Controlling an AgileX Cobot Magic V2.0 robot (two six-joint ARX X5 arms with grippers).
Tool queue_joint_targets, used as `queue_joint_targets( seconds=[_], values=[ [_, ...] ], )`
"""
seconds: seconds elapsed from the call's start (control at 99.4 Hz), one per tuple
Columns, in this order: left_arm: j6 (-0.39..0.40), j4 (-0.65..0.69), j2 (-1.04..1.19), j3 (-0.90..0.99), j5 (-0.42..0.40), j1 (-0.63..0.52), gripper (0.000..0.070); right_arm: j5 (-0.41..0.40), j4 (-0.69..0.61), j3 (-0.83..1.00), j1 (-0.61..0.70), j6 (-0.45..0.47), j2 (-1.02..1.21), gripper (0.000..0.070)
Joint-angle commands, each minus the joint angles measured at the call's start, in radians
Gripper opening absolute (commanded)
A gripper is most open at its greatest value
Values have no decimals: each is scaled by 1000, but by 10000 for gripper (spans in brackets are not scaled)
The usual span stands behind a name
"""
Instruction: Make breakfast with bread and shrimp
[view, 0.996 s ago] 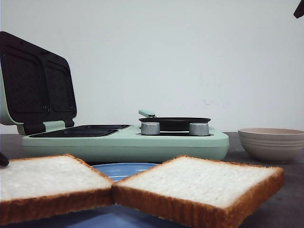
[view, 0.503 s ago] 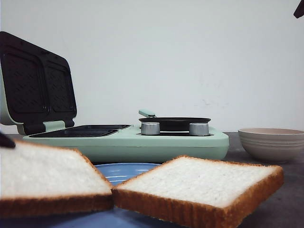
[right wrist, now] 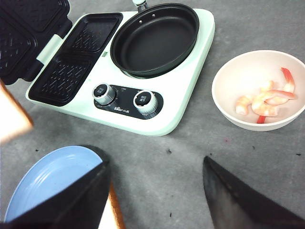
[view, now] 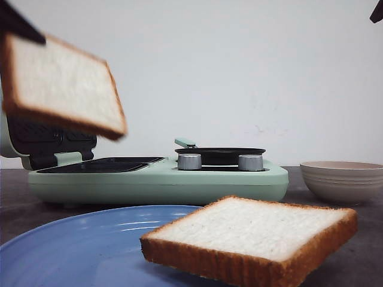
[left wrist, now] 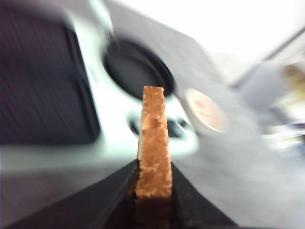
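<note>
Above the sandwich maker (view: 155, 179), one bread slice (view: 63, 84) is pinched edge-on by the left gripper (left wrist: 153, 191). Right gripper (right wrist: 157, 191) is spread wide, empty. Slice could tear or slip (soft crumb, narrow grip) if swung fast.

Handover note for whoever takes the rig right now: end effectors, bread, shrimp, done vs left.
Left end effector: shut on the lifted bread slice, held in the air in front of the open sandwich-maker lid.
Right end effector: open, holding nothing, above the table between the blue plate and the shrimp bowl.
Second bread slice: on the blue plate.
Shrimp: in the bowl, untouched.
Sandwich plates and black pan: both empty.
Done: first slice picked up.
Left: likely place both slices and the shrimp on the appliance.
</note>
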Motion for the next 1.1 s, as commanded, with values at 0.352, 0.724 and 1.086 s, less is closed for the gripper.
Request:
queue_joint_targets(
  seconds=[0.352,0.724,1.086],
  values=[
    [687,-10,497,465,-444,-145,4,-3,-1,15,3,3,3,377],
    [1026,106,881,679,-673,-177,4,-2,-68,15,3,-44,3,377],
    [1121,175,1067,736,-699,-176,4,0,-76,15,3,-49,3,377]
  ],
)
